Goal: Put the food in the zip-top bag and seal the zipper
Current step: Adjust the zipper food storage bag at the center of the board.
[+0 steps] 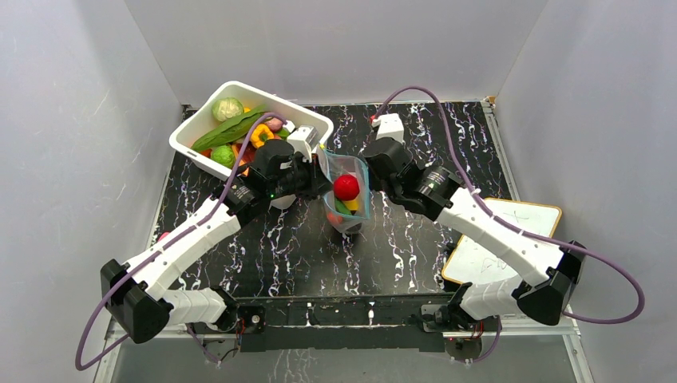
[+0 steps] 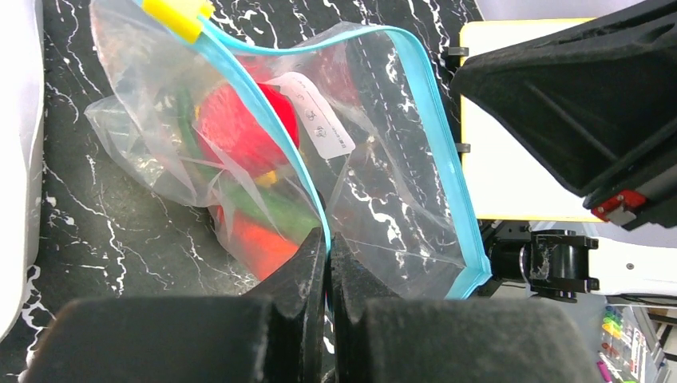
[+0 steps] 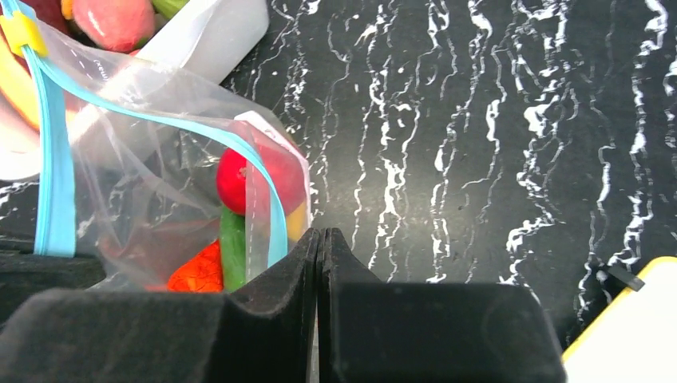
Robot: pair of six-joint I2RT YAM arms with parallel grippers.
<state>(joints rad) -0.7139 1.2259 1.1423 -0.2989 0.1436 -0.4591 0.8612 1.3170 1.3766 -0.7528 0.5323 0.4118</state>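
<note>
Clear crinkly zip-top bag [image 1: 357,169] sits mid black marbled table [image 1: 303,247], mouth gaping, its light-blue zipper strip [image 2: 431,120] unsealed. Inside: red round toy fruit [image 1: 346,187], green and orange pieces. Strip clamped in closed left gripper [image 2: 327,239]. Fingers of right gripper [image 3: 318,237] closed at bag's opposite side; plastic pinched or not, can't tell. White rectangular plastic tub [image 1: 192,153] of toy food at far-left corner.

Left arm [image 1: 188,239], right arm [image 1: 499,231]: white link shells, black joint housings. Purple cable [image 1: 86,339] runs along each. White camera box [image 1: 390,126] at each wrist. Fingers [image 2: 299,279] matte black, wedge-shaped, scuffed grey near tips. Green light [image 1: 272,194] on left wrist. Red tab [image 2: 619,204] on right one.
</note>
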